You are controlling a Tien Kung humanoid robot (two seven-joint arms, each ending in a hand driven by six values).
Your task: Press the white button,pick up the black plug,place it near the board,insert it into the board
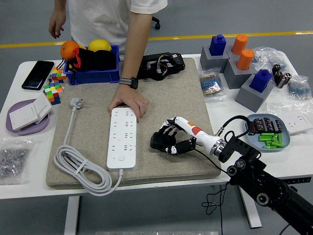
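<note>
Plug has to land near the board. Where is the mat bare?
Bare mat lies between power strip and right hand, and beyond it. Strip's far end is crowded by the person's hand; its left by the coiled cable.

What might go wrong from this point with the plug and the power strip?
1. The right hand covers the black plug, so the prongs may reach the strip misaligned.
2. A person's hand rests on the strip's far end; the robot's hand might touch it while inserting.
</note>
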